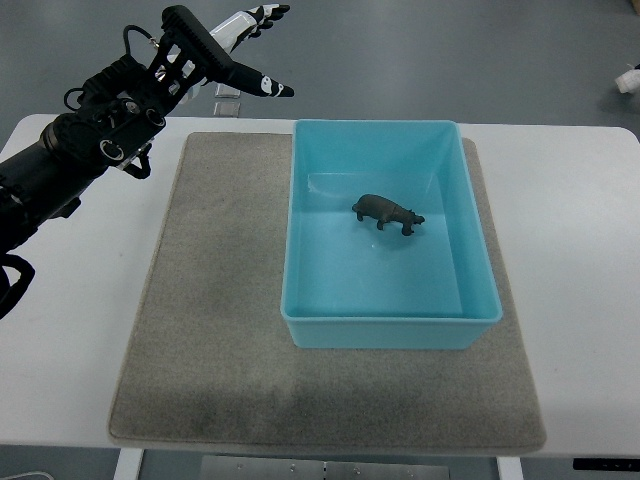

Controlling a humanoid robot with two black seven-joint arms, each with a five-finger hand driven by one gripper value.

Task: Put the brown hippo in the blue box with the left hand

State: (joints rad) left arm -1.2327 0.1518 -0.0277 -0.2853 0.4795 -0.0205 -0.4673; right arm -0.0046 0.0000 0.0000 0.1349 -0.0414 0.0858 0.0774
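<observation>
The small dark-brown plastic hippo (pixel 387 212) stands upright inside the light-blue rectangular plastic box (pixel 385 322), which sits on a grey felt mat (pixel 215 330) over the white table (pixel 590 250). The black left hand (pixel 205 55) hovers beyond the mat's far-left corner, fingers spread, empty.

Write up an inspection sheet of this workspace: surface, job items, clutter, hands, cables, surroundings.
Surface: white table with a grey rectangular felt mat lying flat on it.
Job's things: small brown plastic hippo stands upright on the floor of the light blue rectangular plastic box, which sits on the mat's right part.
Clutter: small clear square piece on the table's far edge, beyond the mat; what it is cannot be told.
Hands: black left hand raised at the far left, fingers spread, holding nothing; right hand not in view.
Cables: black wires looped along the left arm's wrist.
Surroundings: grey floor; a white object at the right edge, cut off.
</observation>
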